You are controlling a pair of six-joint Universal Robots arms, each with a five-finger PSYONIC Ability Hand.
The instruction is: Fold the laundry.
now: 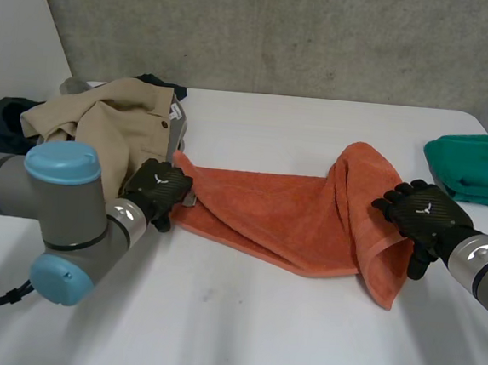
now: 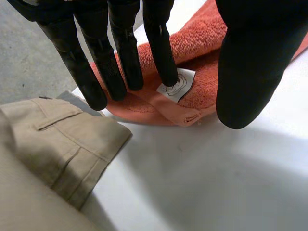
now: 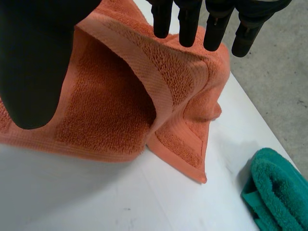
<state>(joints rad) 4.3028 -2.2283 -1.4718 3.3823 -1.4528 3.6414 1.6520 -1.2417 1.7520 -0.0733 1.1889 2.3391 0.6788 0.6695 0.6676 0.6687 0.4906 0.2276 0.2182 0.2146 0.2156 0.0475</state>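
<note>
The green towel (image 1: 472,166) runs off the head view's edge. A dark garment (image 1: 1,121) lies mostly behind the beige clothes (image 1: 119,120). The label (image 2: 176,84) bears a mark, perhaps a logo, too small to read.

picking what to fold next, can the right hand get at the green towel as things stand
Probably yes: the green towel lies beside the right hand, only bare table between, though the hand holds the orange towel.

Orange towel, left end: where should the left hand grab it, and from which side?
Probably the hemmed corner by the white label of the orange towel. It lies flat on the table, right at the fingertips of the left hand, with bare table on the side towards the robot. So come in from that open side, thumb sliding under the hem, fingers on top.
</note>
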